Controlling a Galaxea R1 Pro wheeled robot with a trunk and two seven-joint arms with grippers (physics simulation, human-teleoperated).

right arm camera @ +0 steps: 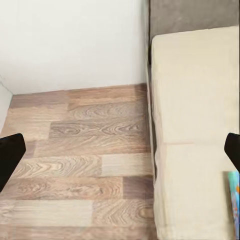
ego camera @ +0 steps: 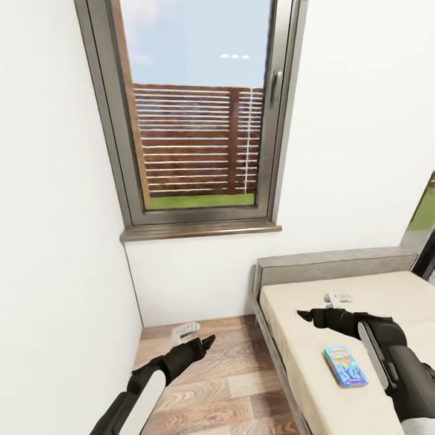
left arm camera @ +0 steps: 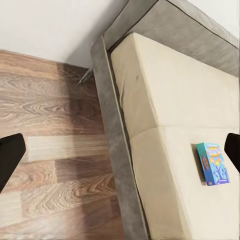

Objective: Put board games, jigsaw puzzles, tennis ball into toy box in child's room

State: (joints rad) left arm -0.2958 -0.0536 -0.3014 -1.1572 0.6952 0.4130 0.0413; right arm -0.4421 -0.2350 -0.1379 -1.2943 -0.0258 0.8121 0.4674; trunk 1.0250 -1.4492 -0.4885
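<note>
A light blue board game (ego camera: 345, 366) with cartoon graphics lies flat on the beige sheet of the bed (ego camera: 386, 290). It also appears in the left wrist view as the board game (left arm camera: 213, 163), and as a sliver at the picture's edge in the right wrist view (right arm camera: 234, 194). My right gripper (ego camera: 304, 314) hovers open over the bed, a little beyond the game box toward the headboard. My left gripper (ego camera: 207, 342) hangs open over the wood floor beside the bed, with nothing in it. The black fingertips (left arm camera: 10, 152) stand wide apart in both wrist views.
A tall dark-framed window (ego camera: 199, 115) with a brown sill fills the wall ahead. A white wall (ego camera: 54, 241) stands close on the left. A narrow strip of wood-plank floor (ego camera: 223, 386) runs between that wall and the bed's grey frame (left arm camera: 112, 125).
</note>
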